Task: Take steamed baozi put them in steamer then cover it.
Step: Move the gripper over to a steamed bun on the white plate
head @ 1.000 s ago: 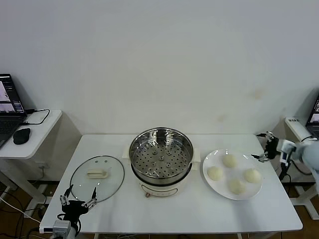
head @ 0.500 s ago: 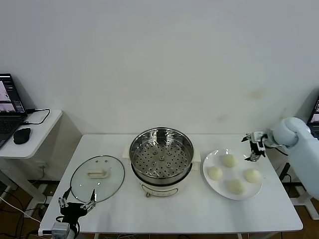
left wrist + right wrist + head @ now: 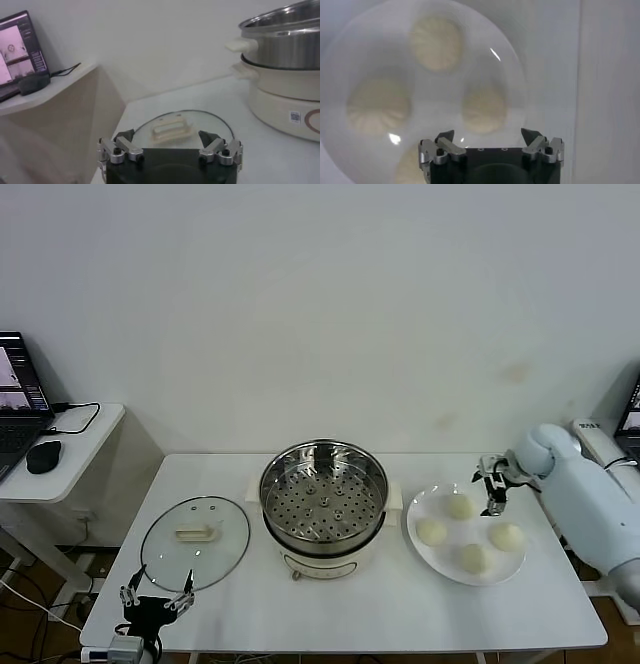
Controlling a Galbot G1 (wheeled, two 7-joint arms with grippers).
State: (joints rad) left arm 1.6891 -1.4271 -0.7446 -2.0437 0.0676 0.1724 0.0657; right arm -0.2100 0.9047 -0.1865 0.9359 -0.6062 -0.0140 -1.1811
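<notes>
Several creamy steamed baozi (image 3: pixel 460 507) (image 3: pixel 484 110) lie on a white plate (image 3: pixel 440 559) (image 3: pixel 510 65) at the table's right. The shiny steamer (image 3: pixel 323 494) (image 3: pixel 285 40) stands empty in the middle, its perforated tray bare. The glass cover (image 3: pixel 195 539) (image 3: pixel 200 122) lies flat to the steamer's left, cream handle up. My right gripper (image 3: pixel 490 484) (image 3: pixel 487 134) hovers open over the plate's far right part, nothing between its fingers. My left gripper (image 3: pixel 157 599) (image 3: pixel 167 135) waits open at the table's front left edge, just short of the cover.
A side table (image 3: pixel 90 434) on the left carries a laptop (image 3: pixel 18 399) and a mouse (image 3: pixel 43 456). Another small table (image 3: pixel 598 439) stands by the right edge. The white wall runs close behind the table.
My right arm has swung in from beyond the table's right edge to above the plate. The left gripper has drifted slightly toward the front edge. Nothing was grasped.
</notes>
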